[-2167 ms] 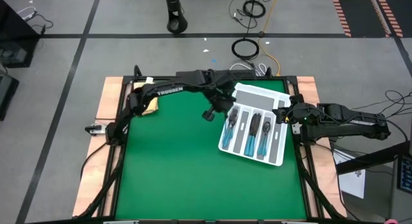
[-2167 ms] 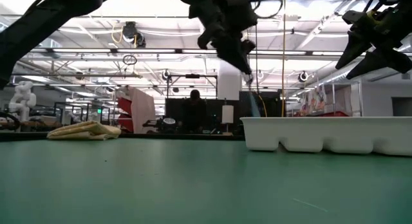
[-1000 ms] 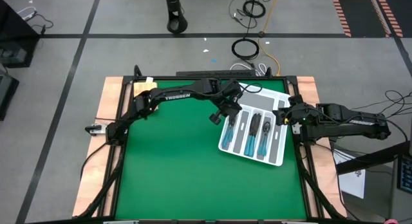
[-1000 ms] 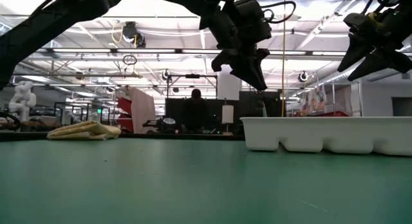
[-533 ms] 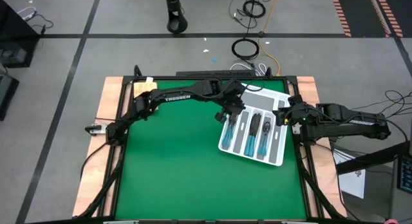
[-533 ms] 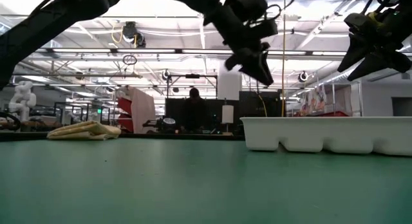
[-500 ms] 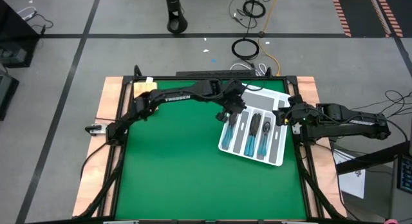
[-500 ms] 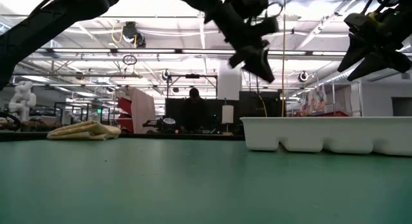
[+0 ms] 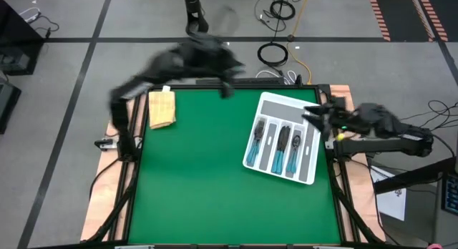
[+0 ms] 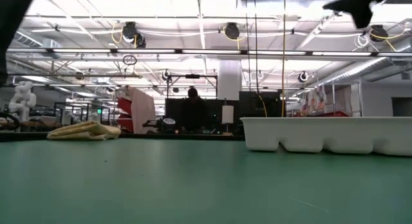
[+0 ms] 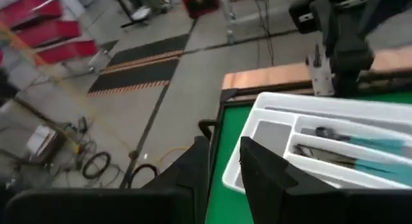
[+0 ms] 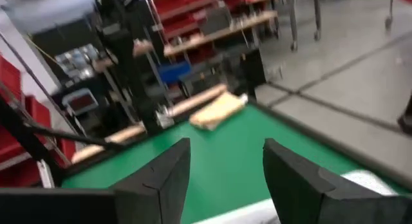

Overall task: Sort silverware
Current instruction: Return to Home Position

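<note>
The silverware (image 9: 278, 145), teal-handled pieces with metal heads, lies sorted in the long compartments of the white divided tray (image 9: 309, 176), and it shows in the left wrist view too (image 11: 341, 145). My left gripper (image 9: 226, 89) is blurred, raised over the table's far edge and well left of the tray. Its fingers are open with a narrow gap (image 11: 223, 179) and hold nothing. My right gripper (image 9: 310, 114) hangs high above the tray's right far corner, open and empty (image 12: 225, 179).
A folded yellow cloth (image 9: 162, 108) lies at the far left corner of the green mat, also seen low (image 10: 84, 129) and from the right wrist (image 12: 219, 111). The tray (image 10: 328, 134) sits on the right. The mat's middle and near side are bare green.
My left arm has swung quickly away from the tray's left side, up and toward the table's far left edge, leaving a blur. My right gripper has risen higher above the tray's right side. The tray and silverware have stayed in place.
</note>
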